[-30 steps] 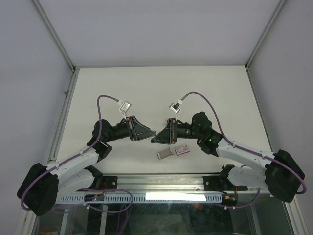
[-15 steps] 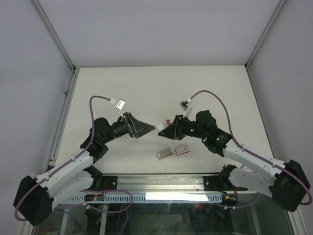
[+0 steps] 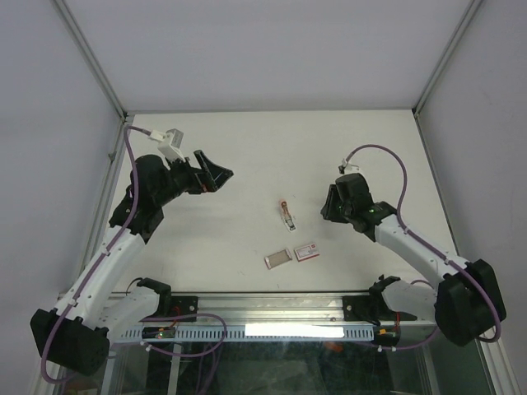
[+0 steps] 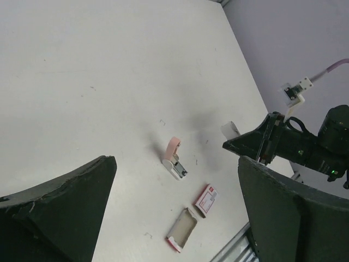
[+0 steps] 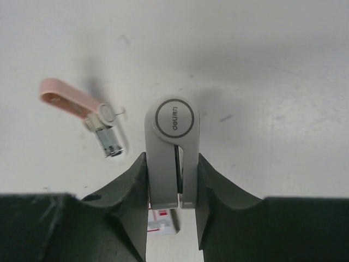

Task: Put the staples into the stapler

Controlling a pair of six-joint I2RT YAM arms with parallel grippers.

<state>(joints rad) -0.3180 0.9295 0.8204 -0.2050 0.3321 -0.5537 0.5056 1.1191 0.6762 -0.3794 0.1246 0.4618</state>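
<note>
The stapler point(image 3: 286, 216) lies on the white table, a pink arm hinged open from its metal magazine point(image 4: 173, 158) point(image 5: 103, 134). Nearer the front lie the red-pink box sleeve point(image 3: 305, 252) point(image 4: 206, 199) and its greyish tray point(image 3: 277, 259) point(image 4: 181, 229). I cannot make out the staples themselves. My left gripper point(image 3: 214, 175) hangs high at the back left, open and empty, its dark fingers point(image 4: 65, 207) wide apart. My right gripper point(image 3: 329, 207) point(image 5: 172, 164), to the right of the stapler, is shut on a grey-white plastic piece marked "deli" point(image 5: 173, 117).
A metal rail point(image 3: 272, 306) runs along the table's near edge between the arm bases. Grey enclosure walls and frame posts point(image 3: 115, 156) border the table on the left, right and back.
The left gripper has opened and its arm has swung up and back to the left. The right arm has drawn back to the right. The stapler lies on the table near the box sleeve and tray.
</note>
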